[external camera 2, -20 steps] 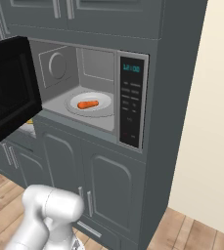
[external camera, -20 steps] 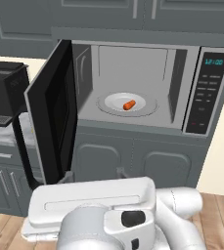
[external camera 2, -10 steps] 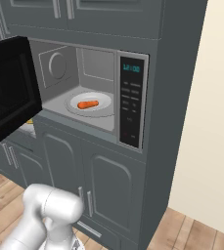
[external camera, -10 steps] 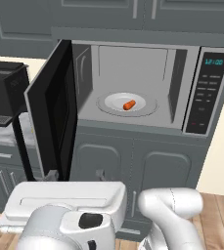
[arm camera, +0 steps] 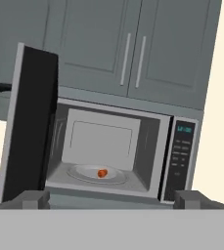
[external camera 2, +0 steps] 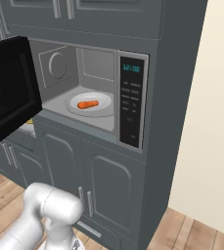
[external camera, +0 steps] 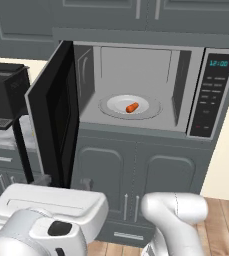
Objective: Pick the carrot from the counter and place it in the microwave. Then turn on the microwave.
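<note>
Carrot [external camera: 132, 107] is lying on the plate [external camera: 151, 109] inside the microwave [external camera: 213, 95]; door [external camera: 53, 112] is standing open; pincer [arm camera: 111, 199] is gaping empty, facing the microwave.

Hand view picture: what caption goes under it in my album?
Carrot on the plate inside the open microwave.

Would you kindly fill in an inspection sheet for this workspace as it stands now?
Surface: counter at left, light slab.
Job's things: carrot lies on the turntable plate inside the microwave; its door stands open.
Clutter: black coffee machine on the counter.
Grippers: gripper open, empty, facing the microwave from a distance.
Cables: nothing seen.
Surroundings: grey cabinets, wooden floor.
</note>
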